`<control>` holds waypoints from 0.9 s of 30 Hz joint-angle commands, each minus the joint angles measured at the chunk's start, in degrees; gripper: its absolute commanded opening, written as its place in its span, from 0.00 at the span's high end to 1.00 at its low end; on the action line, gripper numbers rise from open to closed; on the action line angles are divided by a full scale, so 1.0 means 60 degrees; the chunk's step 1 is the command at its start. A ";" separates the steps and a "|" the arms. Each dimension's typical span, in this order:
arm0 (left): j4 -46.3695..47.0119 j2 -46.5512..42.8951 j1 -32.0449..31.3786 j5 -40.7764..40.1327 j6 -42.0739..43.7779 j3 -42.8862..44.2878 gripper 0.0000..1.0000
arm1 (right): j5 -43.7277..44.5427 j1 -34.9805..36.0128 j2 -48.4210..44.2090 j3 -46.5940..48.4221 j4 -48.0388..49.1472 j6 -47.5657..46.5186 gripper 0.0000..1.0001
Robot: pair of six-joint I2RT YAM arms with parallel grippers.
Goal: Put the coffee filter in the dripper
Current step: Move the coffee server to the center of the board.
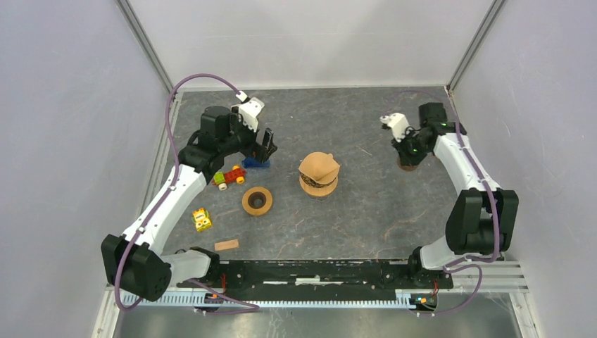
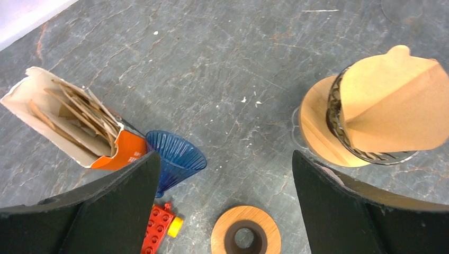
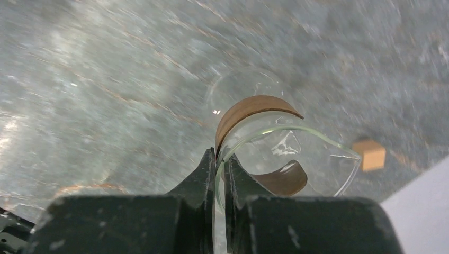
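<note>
A brown paper coffee filter (image 2: 392, 106) sits folded in a dark dripper (image 2: 339, 114) on a round wooden base (image 2: 317, 129), mid-table. In the top view the coffee filter (image 1: 319, 167) rests there too. My left gripper (image 2: 225, 159) hangs open and empty above the table, left of it. A blue ribbed dripper cone (image 2: 172, 159) lies on its side by my left finger. At the far right, my right gripper (image 3: 221, 156) is shut on the rim of a glass carafe (image 3: 296, 153) with a wooden collar. The right gripper (image 1: 408, 151) is well apart from the filter.
An open orange-and-white box of paper filters (image 2: 69, 121) lies beside the blue cone. A wooden ring (image 2: 245, 231), a red toy brick car (image 1: 230, 176), a yellow toy (image 1: 202, 220) and a wooden block (image 1: 226, 245) lie front left. A small wooden cube (image 3: 373, 154) sits near the right wall.
</note>
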 commanded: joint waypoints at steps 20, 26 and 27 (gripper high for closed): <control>-0.1795 0.0767 0.1047 -0.1650 0.0031 0.1202 0.00 | -0.0488 0.3265 0.0996 0.1371 0.0459 0.0662 0.98; -0.2053 0.1295 0.1492 -0.1589 0.0160 0.1467 0.00 | -0.0554 0.3382 0.0892 0.1410 0.0352 0.0717 0.99; -0.2049 0.1351 0.1527 -0.1605 0.0180 0.1449 0.00 | -0.0543 0.3389 0.0861 0.1407 0.0351 0.0717 0.98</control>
